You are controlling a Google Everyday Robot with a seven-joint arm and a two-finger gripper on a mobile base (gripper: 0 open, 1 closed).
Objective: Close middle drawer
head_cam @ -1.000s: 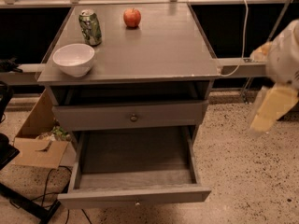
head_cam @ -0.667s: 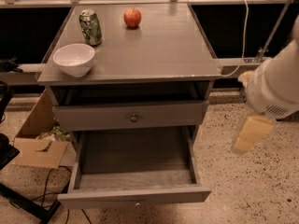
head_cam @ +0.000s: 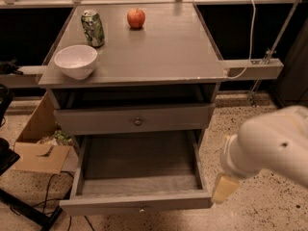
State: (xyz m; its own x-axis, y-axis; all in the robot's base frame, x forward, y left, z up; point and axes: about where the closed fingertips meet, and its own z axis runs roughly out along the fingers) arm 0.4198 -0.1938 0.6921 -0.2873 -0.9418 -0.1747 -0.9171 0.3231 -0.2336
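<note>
The grey cabinet (head_cam: 159,57) stands mid-view. The middle drawer (head_cam: 138,170), below the taller-fronted drawer (head_cam: 96,121), is pulled far out, its flat inside bare; closing is judged not yet begun. The arm (head_cam: 274,146) enters from the right. The gripper (head_cam: 224,189) hangs just beside the drawer's front right corner; it is parted; contact cannot be told. The inward push remains.

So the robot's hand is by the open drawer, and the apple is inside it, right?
No. The camera view shows the apple on the cabinet top, not inside the middle drawer. The gripper is by the open drawer's front right corner.
</note>
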